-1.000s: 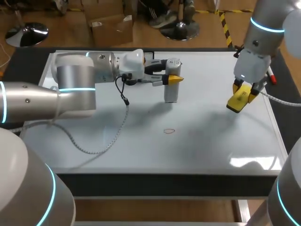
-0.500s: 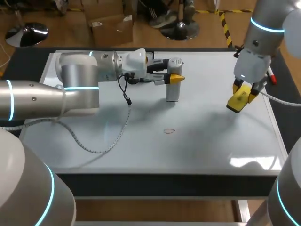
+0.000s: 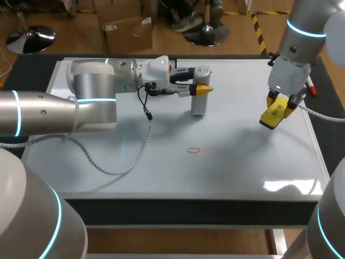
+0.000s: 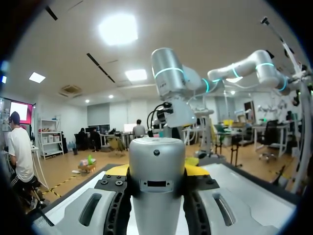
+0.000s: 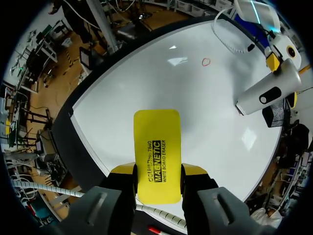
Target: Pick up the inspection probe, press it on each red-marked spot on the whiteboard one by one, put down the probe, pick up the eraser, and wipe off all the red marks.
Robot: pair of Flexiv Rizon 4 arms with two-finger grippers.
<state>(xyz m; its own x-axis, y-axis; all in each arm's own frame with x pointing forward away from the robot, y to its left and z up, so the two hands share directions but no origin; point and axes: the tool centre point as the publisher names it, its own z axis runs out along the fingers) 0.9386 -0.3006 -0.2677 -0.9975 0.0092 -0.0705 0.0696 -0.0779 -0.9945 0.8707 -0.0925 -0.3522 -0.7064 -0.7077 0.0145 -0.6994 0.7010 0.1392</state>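
The inspection probe (image 3: pixel 198 101), a silver-white cylinder, stands upright at the back middle of the whiteboard (image 3: pixel 242 162). My left gripper (image 3: pixel 200 86) is shut on its upper part, one yellow tip on each side. The left wrist view shows the probe (image 4: pixel 156 191) filling the gap in my left gripper (image 4: pixel 156 170). A small red ring mark (image 3: pixel 194 150) lies on the board in front of the probe. My right gripper (image 3: pixel 277 109) hangs above the board's right side, shut on the yellow eraser (image 3: pixel 271 117). The right wrist view shows that eraser (image 5: pixel 156 147), the mark (image 5: pixel 206 61) and the probe (image 5: pixel 269 90).
A cable (image 3: pixel 137 151) from my left arm droops over the board's left half. A red pen (image 3: pixel 311 89) lies at the board's right edge behind my right arm. The black table rim (image 3: pixel 188 208) borders the board at the front.
My left arm has shifted slightly right and toward the back, carrying the probe with it. The right arm and the eraser have not moved.
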